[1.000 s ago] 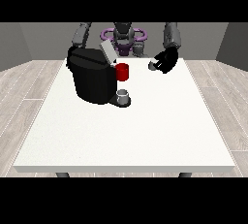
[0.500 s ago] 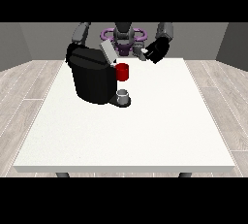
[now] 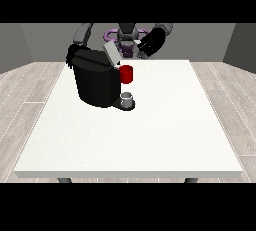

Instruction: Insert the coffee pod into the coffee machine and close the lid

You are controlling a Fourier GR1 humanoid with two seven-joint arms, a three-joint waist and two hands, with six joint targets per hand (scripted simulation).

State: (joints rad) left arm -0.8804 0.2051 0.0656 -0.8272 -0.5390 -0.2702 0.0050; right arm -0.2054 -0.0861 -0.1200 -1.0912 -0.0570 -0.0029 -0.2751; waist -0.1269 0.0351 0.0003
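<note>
Boxy matte-black coffee machine (image 3: 96, 82) w/ red cylindrical front (image 3: 126, 74)

I see the black coffee machine (image 3: 96, 82) upright on the table's far left part, its grey lid (image 3: 112, 54) tilted open, a red pod holder (image 3: 127, 74) at its front and a small grey cup (image 3: 127, 99) on its base below.

The hand at the view's left (image 3: 71, 55) sits mostly hidden behind the coffee machine (image 3: 95, 82); its fingers are unreadable.
</note>
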